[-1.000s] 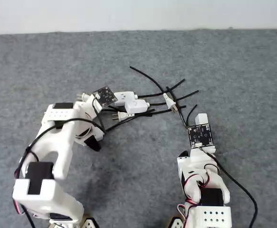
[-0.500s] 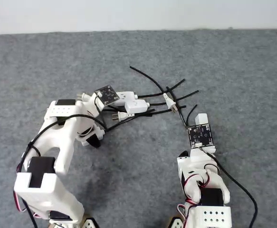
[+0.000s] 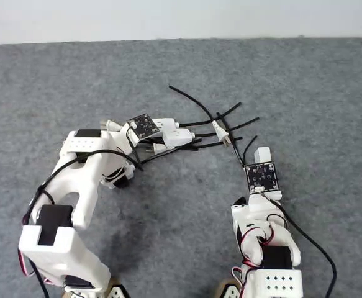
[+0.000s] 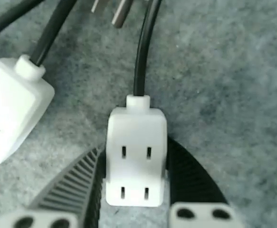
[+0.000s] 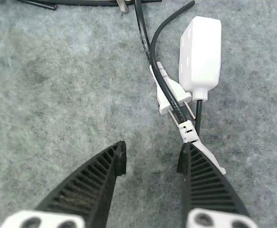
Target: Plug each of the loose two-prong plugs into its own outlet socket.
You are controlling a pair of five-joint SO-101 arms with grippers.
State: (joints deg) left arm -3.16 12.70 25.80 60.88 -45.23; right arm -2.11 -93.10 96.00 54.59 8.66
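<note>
A white outlet socket (image 4: 136,156) with a black cord lies between my left gripper's (image 4: 135,148) jaws, which press on both its sides. A second socket (image 4: 12,107) rests just beside it, and bare prongs (image 4: 115,10) of a loose plug show beyond. From above, two other sockets (image 3: 173,131) sit in the cable tangle with a pronged plug (image 3: 156,149) below them and another plug (image 3: 221,133) to the right. My right gripper (image 5: 152,152) stands open over the carpet, short of another socket (image 5: 201,52) and a white plug (image 5: 169,92) lying along a black cord.
Black cords (image 3: 199,108) fan out across the grey carpet (image 3: 317,99) between the two arms. A pale wall edge (image 3: 181,18) runs along the far side. Bare carpet spreads to the left, right and front of the tangle.
My left arm has crept to the right toward the sockets, and the two sockets and nearby plug have stayed where they were. The right arm has stayed still.
</note>
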